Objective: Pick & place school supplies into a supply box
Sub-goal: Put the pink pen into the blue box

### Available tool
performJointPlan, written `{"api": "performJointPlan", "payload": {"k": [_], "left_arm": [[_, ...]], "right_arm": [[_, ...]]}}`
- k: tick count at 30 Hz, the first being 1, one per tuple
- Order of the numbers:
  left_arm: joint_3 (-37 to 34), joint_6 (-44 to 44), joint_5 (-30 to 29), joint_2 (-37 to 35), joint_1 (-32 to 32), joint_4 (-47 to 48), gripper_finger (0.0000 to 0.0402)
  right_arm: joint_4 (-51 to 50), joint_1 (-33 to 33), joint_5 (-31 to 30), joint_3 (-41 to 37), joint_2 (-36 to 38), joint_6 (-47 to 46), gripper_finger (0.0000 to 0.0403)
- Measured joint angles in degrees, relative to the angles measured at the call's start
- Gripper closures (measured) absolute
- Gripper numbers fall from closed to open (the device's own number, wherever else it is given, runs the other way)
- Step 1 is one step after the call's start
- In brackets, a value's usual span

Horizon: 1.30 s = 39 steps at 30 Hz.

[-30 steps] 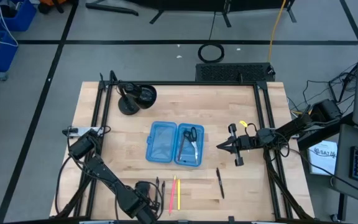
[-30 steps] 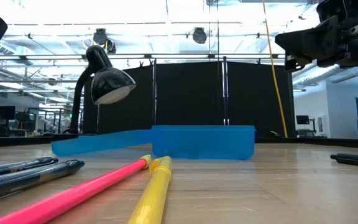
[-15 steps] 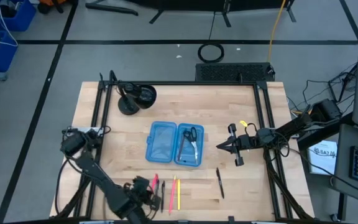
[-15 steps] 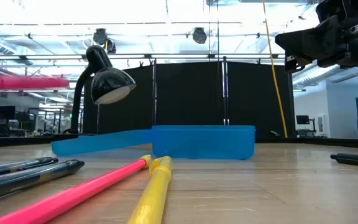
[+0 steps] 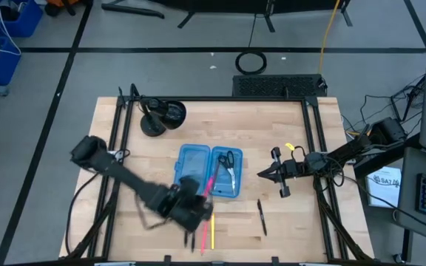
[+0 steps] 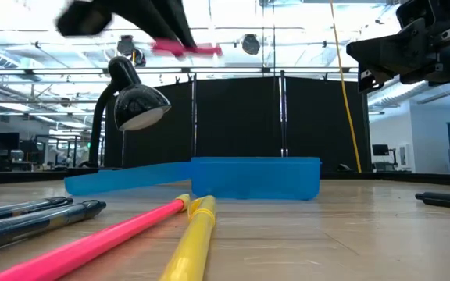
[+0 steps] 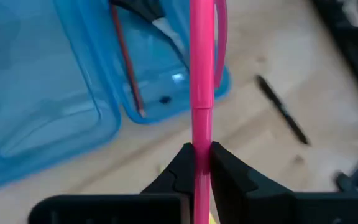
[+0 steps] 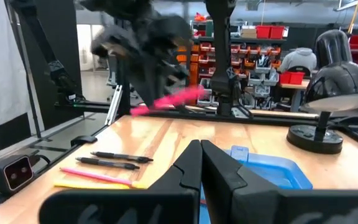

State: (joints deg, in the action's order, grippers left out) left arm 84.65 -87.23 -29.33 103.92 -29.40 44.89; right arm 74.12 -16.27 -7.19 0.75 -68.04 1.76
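Presently the left gripper point(image 7: 202, 163) is clamped on a pink pen point(image 7: 202, 74), its two dark fingers point(image 7: 180, 169) pinching the barrel near its middle, so the pen sticks out on both sides of the jaws. Seen from overhead, this gripper point(image 5: 198, 201) hangs over the near edge of the supply box point(image 5: 192, 168), with the pen point(image 5: 208, 185) slanting out ahead of it across the box's right-hand tray. That tray already holds the scissors point(image 5: 228, 160) and a thin brown pencil point(image 7: 127, 62).

Handling judgement: the pen appears light, rigid and smooth-skinned. A grip this close to the middle leaves a shorter lever, but the barrel could still swivel or slide between the pads under a quick move. A hold nearer one end would be less steady. The box looks like thin translucent plastic and probably shifts easily if nudged.

Below and behind the left gripper, a yellow pen point(image 5: 212, 233) and a second pink pen point(image 6: 92, 246) lie on the table point(image 5: 287, 222), with two dark pens point(image 6: 37, 218) beside them. A black pen point(image 5: 261, 216) lies apart, nearer the right arm.

The right gripper point(image 8: 200, 163) is closed on nothing and waits above the table, well to the side of the box.
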Motion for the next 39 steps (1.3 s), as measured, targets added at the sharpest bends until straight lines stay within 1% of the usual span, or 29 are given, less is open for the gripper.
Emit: {"api": "performJointPlan", "payload": {"k": [2, 5, 7, 12, 17, 20, 22, 29, 39], "left_arm": [[0.0, 3.8, 2.9, 0.4, 4.0, -2.6, 0.0385], [0.0, 10.3, 5.5, 0.6, 9.4, -7.2, 0.0385], [0.0, 13.1, 8.4, 0.6, 13.0, -9.6, 0.0385], [-0.1, 15.2, 14.0, 1.7, 19.8, -10.5, 0.0383], [-0.7, 15.7, 19.8, 7.2, 24.6, -11.3, 0.0384], [-0.7, 15.5, 23.5, 9.9, 25.8, -14.1, 0.0382], [-0.7, 14.6, 25.6, 11.0, 26.2, -13.8, 0.0375], [-0.7, 10.7, 26.4, 11.9, 25.9, -13.2, 0.037], [-0.7, 9.3, 26.4, 12.0, 25.8, -8.7, 0.0368]], "right_arm": [[-0.2, 0.0, 0.0, 0.0, 0.0, 0.0, 0.0403], [-0.2, 0.0, 0.0, 0.0, 0.0, -0.5, 0.0403], [-0.5, 0.0, 0.0, 0.0, 0.0, -1.0, 0.0403], [-0.2, 0.0, 0.0, 0.0, 0.0, -1.0, 0.0403], [-0.7, 0.0, 0.0, 0.0, 0.0, 0.4, 0.0403], [-2.0, 0.0, 0.0, 0.0, 0.0, 0.4, 0.0403], [-2.5, 0.0, 0.0, 0.0, 0.0, 0.4, 0.0403], [-2.6, 0.0, 0.0, 0.0, 0.0, 0.3, 0.0403], [-2.4, 0.0, 0.0, 0.0, 0.0, -0.9, 0.0403]]}}
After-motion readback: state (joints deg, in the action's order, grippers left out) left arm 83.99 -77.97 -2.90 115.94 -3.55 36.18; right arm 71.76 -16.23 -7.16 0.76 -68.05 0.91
